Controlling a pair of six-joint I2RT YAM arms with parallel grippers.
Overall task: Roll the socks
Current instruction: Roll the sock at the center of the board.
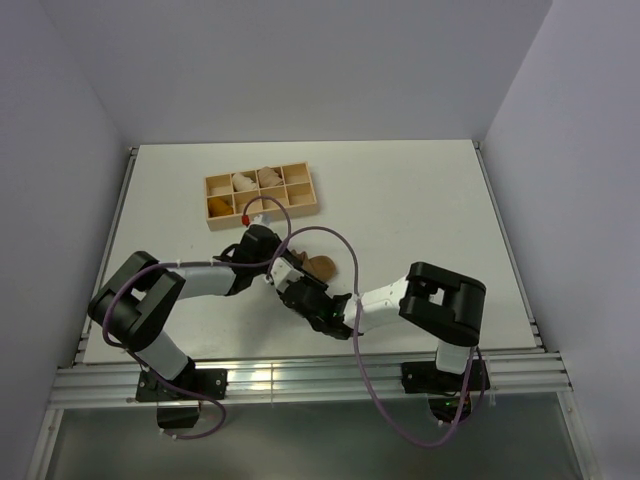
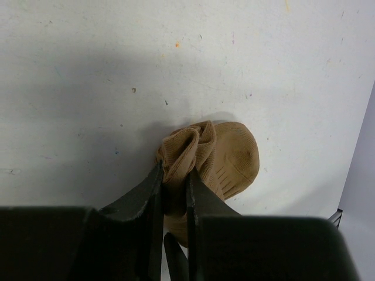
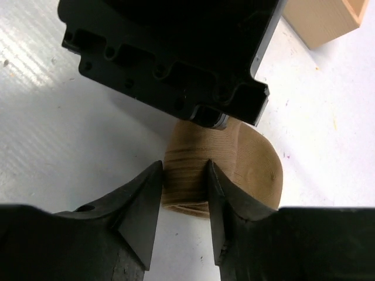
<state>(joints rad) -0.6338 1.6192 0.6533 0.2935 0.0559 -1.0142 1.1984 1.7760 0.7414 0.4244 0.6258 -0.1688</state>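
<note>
One olive-brown sock [image 1: 322, 266] lies bunched on the white table between both grippers. In the left wrist view my left gripper [image 2: 174, 178] is shut on a gathered fold of the sock [image 2: 234, 158], whose rounded end lies to the right. In the right wrist view my right gripper [image 3: 184, 175] is closing on the sock's darker banded cuff [image 3: 186, 161], a finger at each side. The left gripper's black body [image 3: 164, 52] sits just beyond the cuff. In the top view the left gripper [image 1: 280, 262] and right gripper [image 1: 297, 282] meet at the sock. No mustard-orange sock with a striped cuff shows.
A wooden divided tray [image 1: 262, 172] stands behind the grippers at the back left, holding pale rolled bundles [image 1: 243, 183] and an orange piece [image 1: 220, 206]. Its corner shows in the right wrist view [image 3: 319, 23]. Purple cables loop over both arms.
</note>
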